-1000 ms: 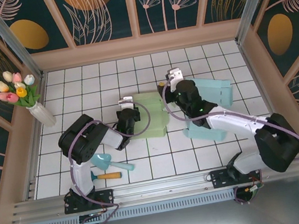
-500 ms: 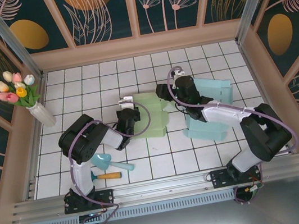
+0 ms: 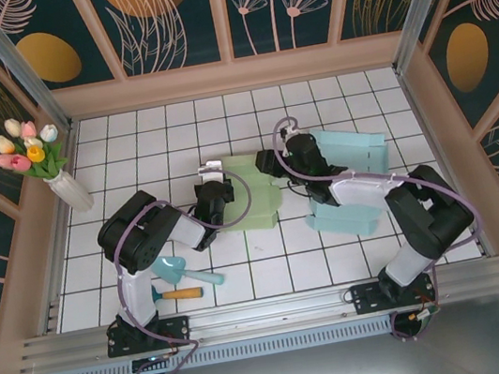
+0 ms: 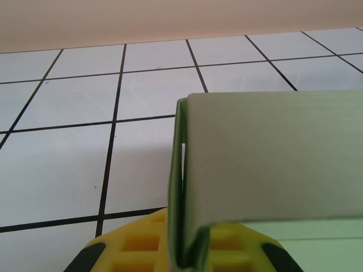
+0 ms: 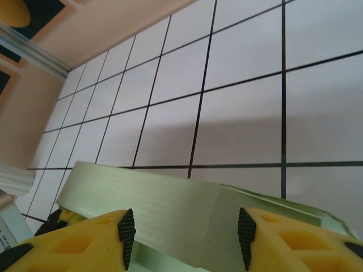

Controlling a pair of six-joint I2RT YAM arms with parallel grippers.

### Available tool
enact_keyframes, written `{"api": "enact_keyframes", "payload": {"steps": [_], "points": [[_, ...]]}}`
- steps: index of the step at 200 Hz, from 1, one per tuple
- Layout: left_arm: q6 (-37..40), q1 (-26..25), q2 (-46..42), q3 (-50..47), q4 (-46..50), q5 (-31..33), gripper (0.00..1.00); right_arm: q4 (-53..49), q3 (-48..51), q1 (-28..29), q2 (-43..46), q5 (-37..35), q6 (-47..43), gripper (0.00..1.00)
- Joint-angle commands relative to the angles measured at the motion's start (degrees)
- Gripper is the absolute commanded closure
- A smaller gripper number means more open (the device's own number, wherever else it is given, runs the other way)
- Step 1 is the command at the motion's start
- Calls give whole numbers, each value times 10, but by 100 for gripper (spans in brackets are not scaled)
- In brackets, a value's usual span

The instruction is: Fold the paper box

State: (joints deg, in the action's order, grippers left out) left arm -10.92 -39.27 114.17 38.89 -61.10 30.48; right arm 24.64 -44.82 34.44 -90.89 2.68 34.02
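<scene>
Paper box (image 3: 257,207), pale green, lying near the middle of the tiled table (image 3: 128,140) between the two arms. It is mostly flat, with one panel raised along its left edge and another along its far right corner.

Left gripper (image 3: 215,190) sits at the left edge of the box. In the left wrist view its jaws are pinched tight on the doubled sheet, and the folded green edge (image 4: 182,187) drops straight down between the yellow fingers (image 4: 136,249).

Right gripper (image 3: 269,163) reaches the opposite, far right side of the box. In the right wrist view its jaws stand about halfway apart, with the dark pads (image 5: 126,235) on either side of a sloping green panel (image 5: 170,215). Nothing is clamped between them, and whether a pad touches the paper cannot be told.

Progress, as a judgement: the fold is at an early to middle stage. One side is creased and held as an anchor, and a second flap is lifted but not tucked. No closed walls or finished box shape are visible, so most of the folding remains.

Surroundings: one flat, unfolded teal box, lying partly hidden under the right arm. A teal scoop (image 3: 182,272) and an orange-handled tool (image 3: 179,295) lie near the left base. A vase of tulips (image 3: 68,189) stands at the far left.
</scene>
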Motion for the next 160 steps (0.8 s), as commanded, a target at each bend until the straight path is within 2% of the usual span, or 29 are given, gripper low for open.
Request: {"api": "enact_keyframes", "payload": {"steps": [1, 30, 73, 114, 160], "points": [[6, 5, 10, -4, -15, 3, 89, 30, 8, 15, -15, 2, 17, 46], [6, 4, 10, -4, -15, 2, 90, 62, 14, 20, -19, 28, 33, 46], [6, 4, 10, -4, -16, 2, 90, 164, 54, 20, -1, 74, 76, 50], [5, 5, 11, -2, -12, 3, 89, 176, 92, 20, 27, 37, 74, 50], [5, 4, 11, 2, -2, 2, 89, 135, 126, 20, 36, -9, 8, 48]]}}
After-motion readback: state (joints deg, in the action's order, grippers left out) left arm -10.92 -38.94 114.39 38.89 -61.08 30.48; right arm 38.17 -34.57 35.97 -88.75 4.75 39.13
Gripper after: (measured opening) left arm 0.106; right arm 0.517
